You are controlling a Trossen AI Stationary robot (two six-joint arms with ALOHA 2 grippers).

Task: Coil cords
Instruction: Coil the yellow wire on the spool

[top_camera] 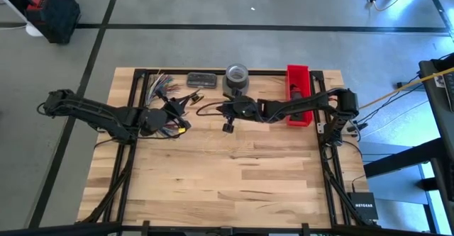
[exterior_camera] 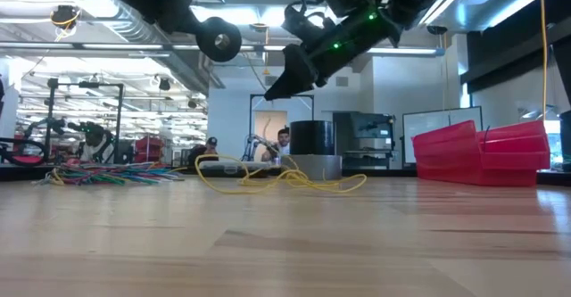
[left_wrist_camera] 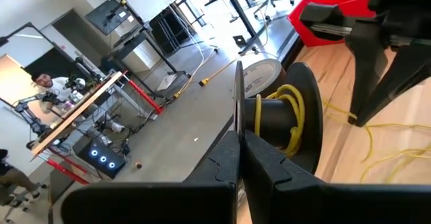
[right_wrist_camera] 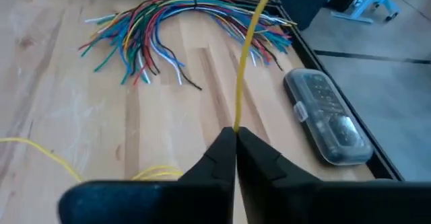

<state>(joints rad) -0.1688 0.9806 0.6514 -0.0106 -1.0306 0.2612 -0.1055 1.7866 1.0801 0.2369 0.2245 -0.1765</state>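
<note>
A black spool (left_wrist_camera: 283,120) with yellow cord wound on its core is held up above the table by my left gripper (left_wrist_camera: 239,135), which is shut on it; the spool also shows in the low view (exterior_camera: 219,40). My right gripper (right_wrist_camera: 234,131) is shut on the yellow cord (right_wrist_camera: 241,83) just right of the spool, above the table (exterior_camera: 272,92). The slack rest of the yellow cord (exterior_camera: 285,179) lies in loops on the table. A bundle of multicoloured wires (right_wrist_camera: 182,29) lies on the table at the far left (top_camera: 157,83). My left gripper pinches the rim of the spool's near flange (left_wrist_camera: 237,99) between its two fingers. The spool is lifted clear of the table, its axis about level. My right gripper pinches one strand of the yellow cord (right_wrist_camera: 237,120) between its fingertips. The strand runs straight and taut away from the fingers toward the spool.
A grey tape roll (top_camera: 236,73) and a clear case (top_camera: 201,79) stand at the far edge, and a red bin (top_camera: 298,94) at the far right. The near half of the wooden table (top_camera: 227,186) holds nothing. A person shows in the room beyond (left_wrist_camera: 47,83).
</note>
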